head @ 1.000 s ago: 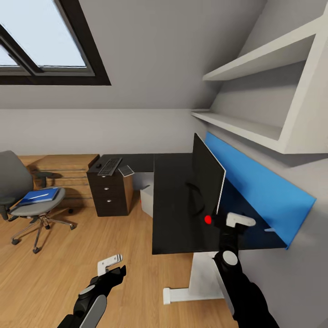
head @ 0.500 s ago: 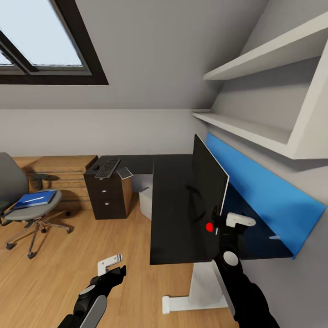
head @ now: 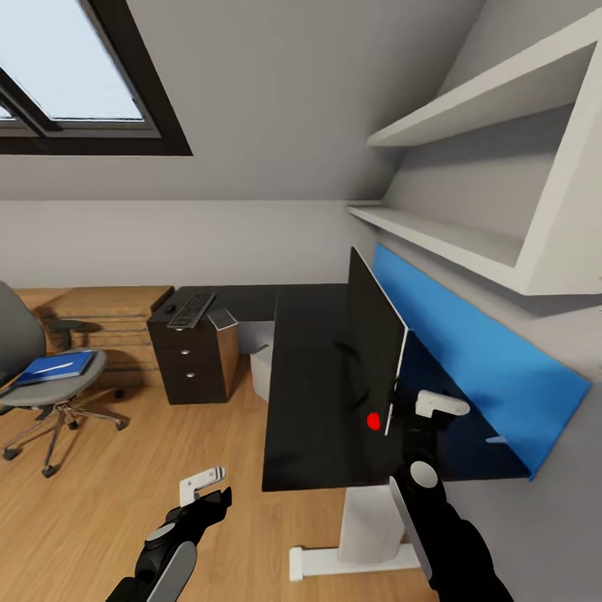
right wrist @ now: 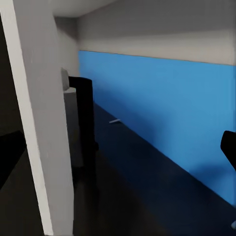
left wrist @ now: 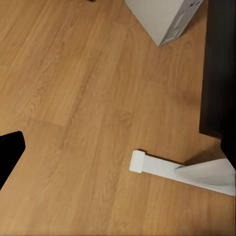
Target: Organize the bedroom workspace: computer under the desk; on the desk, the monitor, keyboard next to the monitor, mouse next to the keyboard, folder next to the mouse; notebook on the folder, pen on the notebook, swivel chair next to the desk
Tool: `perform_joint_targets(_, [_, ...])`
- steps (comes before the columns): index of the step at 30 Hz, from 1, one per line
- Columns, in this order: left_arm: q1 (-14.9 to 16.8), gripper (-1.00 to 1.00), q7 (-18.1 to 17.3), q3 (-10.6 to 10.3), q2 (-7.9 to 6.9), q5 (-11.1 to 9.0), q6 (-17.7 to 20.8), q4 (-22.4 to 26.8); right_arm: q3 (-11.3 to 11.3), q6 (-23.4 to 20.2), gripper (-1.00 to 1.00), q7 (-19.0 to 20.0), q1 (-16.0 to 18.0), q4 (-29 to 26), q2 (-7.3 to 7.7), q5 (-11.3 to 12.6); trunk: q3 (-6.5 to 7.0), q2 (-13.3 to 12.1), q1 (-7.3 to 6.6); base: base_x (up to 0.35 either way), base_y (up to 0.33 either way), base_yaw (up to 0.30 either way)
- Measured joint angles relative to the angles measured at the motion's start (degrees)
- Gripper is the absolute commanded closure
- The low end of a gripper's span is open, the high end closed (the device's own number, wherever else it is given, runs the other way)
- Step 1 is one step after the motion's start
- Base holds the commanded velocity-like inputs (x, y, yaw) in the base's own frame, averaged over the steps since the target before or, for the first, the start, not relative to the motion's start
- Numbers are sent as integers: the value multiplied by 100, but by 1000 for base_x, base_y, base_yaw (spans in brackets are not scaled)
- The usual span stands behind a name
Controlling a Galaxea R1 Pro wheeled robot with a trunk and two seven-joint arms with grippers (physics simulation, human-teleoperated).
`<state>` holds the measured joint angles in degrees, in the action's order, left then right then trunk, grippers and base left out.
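Most of the near wing of the desk (head: 305, 393) in front of the monitor (head: 372, 343) is left bare — open room up to the front edge. Behind the monitor, only a narrow lane is left between its silver back and the blue wall panel (head: 468, 359); the right gripper (head: 422, 407) is seen at the near end of that lane. Overhead room is limited by two white shelves (head: 443, 242). At the far corner, the top of the drawer unit is taken up by the keyboard (head: 191, 309) and the notebook (head: 222, 318). Under the desk, passage is blocked by the computer (left wrist: 164, 17) and the white leg (left wrist: 182, 169) — the wood floor (head: 100, 493) around the left gripper (head: 203, 489) lies open.
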<state>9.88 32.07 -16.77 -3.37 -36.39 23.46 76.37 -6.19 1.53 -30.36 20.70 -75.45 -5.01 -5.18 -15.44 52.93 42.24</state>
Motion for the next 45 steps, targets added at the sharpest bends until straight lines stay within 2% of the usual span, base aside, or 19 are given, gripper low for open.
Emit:
perform_joint_targets(26, [0,-100,1,6,1,-13,2,1,0,1,-100,0,0,23,0,1,0,0,0,27,-42,0])
perform_joint_targets(41, [0,-100,-3,1,2,-14,4,2,-1,2,-100,-1,0,27,2,4,0,-1,3,-240,162,0])
perform_joint_targets(45, [0,-100,-6,5,2,-13,4,1,-1,2,-100,-1,0,27,1,3,0,0,-2,144,210,0])
